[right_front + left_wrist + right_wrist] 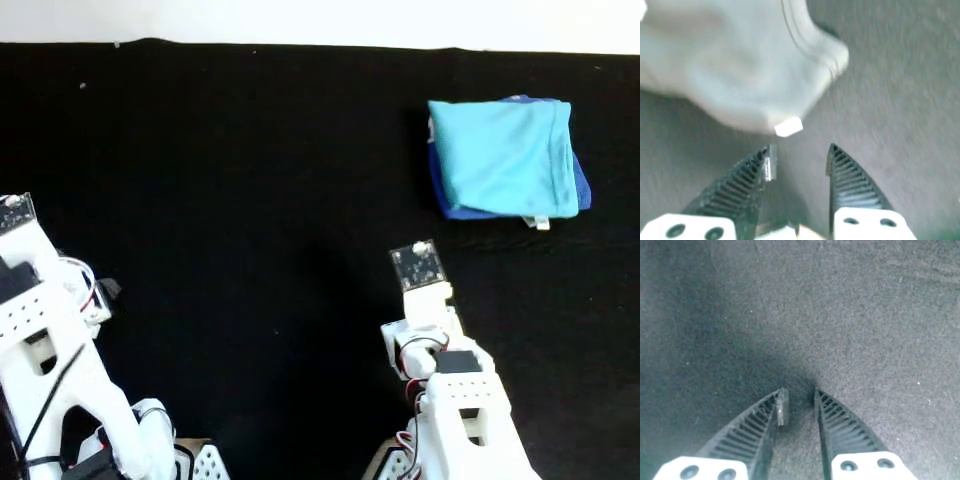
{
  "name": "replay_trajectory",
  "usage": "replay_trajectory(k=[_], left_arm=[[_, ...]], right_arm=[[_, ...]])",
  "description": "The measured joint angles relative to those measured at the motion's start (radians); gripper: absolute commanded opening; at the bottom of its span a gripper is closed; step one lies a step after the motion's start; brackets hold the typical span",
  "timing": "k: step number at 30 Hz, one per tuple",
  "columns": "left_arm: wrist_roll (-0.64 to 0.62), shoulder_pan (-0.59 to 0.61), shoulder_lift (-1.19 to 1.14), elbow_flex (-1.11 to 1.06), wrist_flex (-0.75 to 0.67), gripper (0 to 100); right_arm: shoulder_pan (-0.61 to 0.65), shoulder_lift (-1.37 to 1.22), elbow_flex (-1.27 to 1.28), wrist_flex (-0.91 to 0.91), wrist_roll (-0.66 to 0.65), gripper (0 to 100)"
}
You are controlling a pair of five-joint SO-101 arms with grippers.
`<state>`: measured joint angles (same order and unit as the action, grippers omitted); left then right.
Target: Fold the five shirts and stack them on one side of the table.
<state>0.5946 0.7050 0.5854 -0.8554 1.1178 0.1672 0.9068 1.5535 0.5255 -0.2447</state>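
Looking down, you find the folded cyan shirt (503, 155) stacked on a blue shirt (583, 188) at the table's (250, 150) far right; a pale shirt (735, 60) lies just ahead of your left gripper (800, 155), jaws apart, empty; the right gripper (796, 402) stands narrowly open above the table.

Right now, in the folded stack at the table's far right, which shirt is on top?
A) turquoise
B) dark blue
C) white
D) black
A: in the high view the turquoise shirt lies on top, with the dark blue shirt peeking out from under its edges.
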Motion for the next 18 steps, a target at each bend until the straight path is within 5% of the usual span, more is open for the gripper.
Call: replay_trajectory(k=[10, 18], left_arm=[[0.121, 0.011, -0.101, -0.126, -0.338, 17], [0.126, 0.008, -0.446, 0.038, -0.365, 6]], right_arm=[[0.0, 0.0, 0.0, 0.0, 0.015, 10.1], [0.0, 0.0, 0.0, 0.0, 0.018, 10.1]])
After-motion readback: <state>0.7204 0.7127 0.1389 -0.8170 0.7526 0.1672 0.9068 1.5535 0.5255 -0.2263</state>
